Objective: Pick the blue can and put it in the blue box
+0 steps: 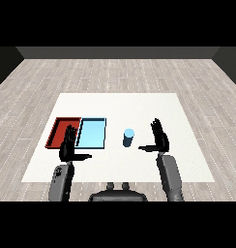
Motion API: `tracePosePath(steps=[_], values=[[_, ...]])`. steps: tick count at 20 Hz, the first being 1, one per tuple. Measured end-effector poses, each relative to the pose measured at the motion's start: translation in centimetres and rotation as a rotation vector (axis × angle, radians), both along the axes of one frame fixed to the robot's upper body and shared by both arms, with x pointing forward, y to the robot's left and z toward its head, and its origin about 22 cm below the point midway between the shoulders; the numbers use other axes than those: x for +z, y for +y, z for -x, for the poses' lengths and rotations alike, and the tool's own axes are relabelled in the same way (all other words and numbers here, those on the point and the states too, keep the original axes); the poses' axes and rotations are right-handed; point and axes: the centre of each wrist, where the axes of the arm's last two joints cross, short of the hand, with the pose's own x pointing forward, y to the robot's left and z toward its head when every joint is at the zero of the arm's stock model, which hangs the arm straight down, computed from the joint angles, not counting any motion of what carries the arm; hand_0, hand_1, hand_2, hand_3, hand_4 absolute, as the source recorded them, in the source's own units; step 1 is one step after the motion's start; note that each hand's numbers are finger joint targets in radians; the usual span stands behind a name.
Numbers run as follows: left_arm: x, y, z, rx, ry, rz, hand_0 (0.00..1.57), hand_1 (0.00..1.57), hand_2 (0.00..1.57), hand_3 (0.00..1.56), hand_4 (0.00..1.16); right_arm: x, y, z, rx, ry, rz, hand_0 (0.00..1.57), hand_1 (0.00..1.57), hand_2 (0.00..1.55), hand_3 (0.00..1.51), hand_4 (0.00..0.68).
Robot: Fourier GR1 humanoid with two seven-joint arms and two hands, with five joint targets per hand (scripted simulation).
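Note:
A small blue can point(128, 137) stands upright on the white table, just right of the light blue tray point(92, 133). My right hand point(160, 137) hovers to the can's right, open, fingers straight up and thumb stretched toward the can, a gap still between them. My left hand point(69, 145) is open too, raised in front of the seam between the red tray point(59, 131) and the light blue tray, thumb pointing right. Neither hand holds anything.
The red tray lies directly left of the light blue tray, their sides touching. The white table point(139, 106) extends well beyond the trays toward the back and right. A grey plank floor surrounds the table.

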Motion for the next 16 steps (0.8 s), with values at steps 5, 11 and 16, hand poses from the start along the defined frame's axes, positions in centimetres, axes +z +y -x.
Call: tracePosePath(steps=[5, 11, 16], values=[[0.2, -0.9, -0.5, 0.002, 0.002, 0.009, 0.00, 0.00, 0.00, 0.00, 0.00, -0.9, 0.1, -0.7, 0.015, 0.040, -0.025, 0.00, 0.00, 0.00, 0.00, 0.000], [0.5, -1.5, -0.4, 0.008, -0.002, 0.015, 0.00, 0.00, 0.00, 0.00, 0.00, -1.6, 1.2, -1.5, 0.013, 0.092, -0.047, 0.00, 0.00, 0.00, 0.00, 0.000], [0.1, -0.4, -0.1, 0.014, -0.002, 0.019, 0.00, 0.00, 0.00, 0.00, 0.00, -3.0, 1.8, -2.4, 0.009, 0.133, -0.062, 0.00, 0.00, 0.00, 0.00, 0.000]])
